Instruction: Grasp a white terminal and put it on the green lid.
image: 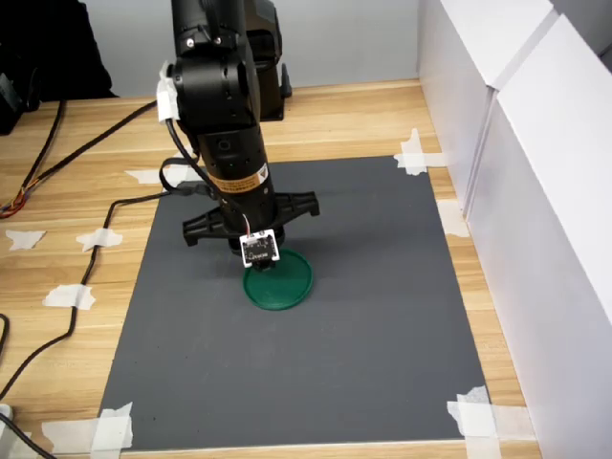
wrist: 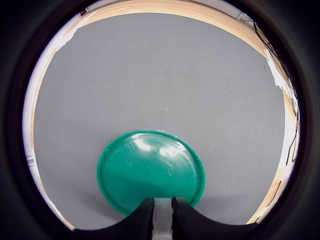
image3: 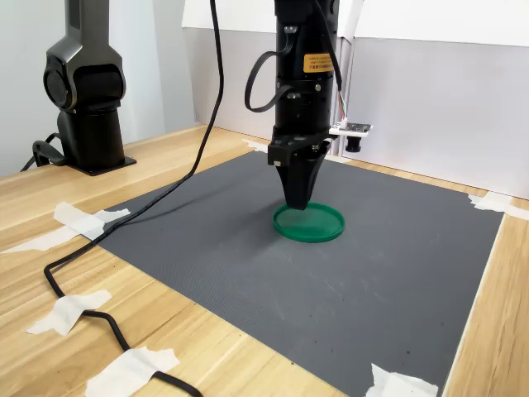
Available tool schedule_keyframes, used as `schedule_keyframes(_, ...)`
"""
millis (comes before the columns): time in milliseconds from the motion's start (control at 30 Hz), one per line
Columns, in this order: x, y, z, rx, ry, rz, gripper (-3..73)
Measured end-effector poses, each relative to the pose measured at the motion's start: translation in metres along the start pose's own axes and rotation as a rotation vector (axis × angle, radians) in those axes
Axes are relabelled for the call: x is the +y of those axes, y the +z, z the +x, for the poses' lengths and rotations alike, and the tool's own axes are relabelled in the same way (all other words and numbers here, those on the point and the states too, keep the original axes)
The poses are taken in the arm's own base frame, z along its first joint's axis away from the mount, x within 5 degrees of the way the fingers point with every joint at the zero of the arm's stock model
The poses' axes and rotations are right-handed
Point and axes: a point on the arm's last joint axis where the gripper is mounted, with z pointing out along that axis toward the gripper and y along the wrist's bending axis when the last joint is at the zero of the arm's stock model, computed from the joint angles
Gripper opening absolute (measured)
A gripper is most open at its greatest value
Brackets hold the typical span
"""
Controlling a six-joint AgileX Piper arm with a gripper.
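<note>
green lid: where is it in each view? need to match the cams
First exterior view: the green lid lies near the middle of the grey mat, partly hidden under the gripper.
Wrist view: the green lid fills the lower centre, just beyond the fingertips, which hold the white terminal.
Second exterior view: the green lid sits mid-mat, below the gripper.
Shared landmark: the grey mat.

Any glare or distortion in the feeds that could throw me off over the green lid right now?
Wrist view: fisheye with a black ring around it, bright glare patches on the green lid, white terminal sharp between the gripper fingers. Both exterior views: even light, soft shadows, no blur.
</note>
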Motion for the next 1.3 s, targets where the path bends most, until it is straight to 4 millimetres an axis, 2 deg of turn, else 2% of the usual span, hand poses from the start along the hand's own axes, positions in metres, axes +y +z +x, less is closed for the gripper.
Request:
schedule_keyframes(167,0.001,0.004,0.001,-0.009,-0.015,-0.010,17.7)
schedule_keyframes(433,0.002,0.010,0.004,-0.029,-0.015,-0.007,53.3)
schedule_keyframes(533,0.002,0.001,0.002,-0.067,-0.015,0.000,61.8)
schedule_keyframes(667,0.002,-0.026,0.002,-0.147,-0.008,0.014,64.5)
schedule_keyframes(800,0.003,-0.066,0.008,-0.281,0.001,0.038,59.1)
schedule_keyframes(900,0.003,-0.096,0.024,-0.393,0.014,0.058,47.1)
schedule_keyframes(1133,-0.011,-0.153,0.093,-0.701,0.117,0.172,5.9)
schedule_keyframes(1200,-0.010,-0.168,0.115,-0.819,0.134,0.217,1.1)
schedule_keyframes(1300,-0.003,-0.180,0.148,-0.965,0.131,0.276,-0.8)
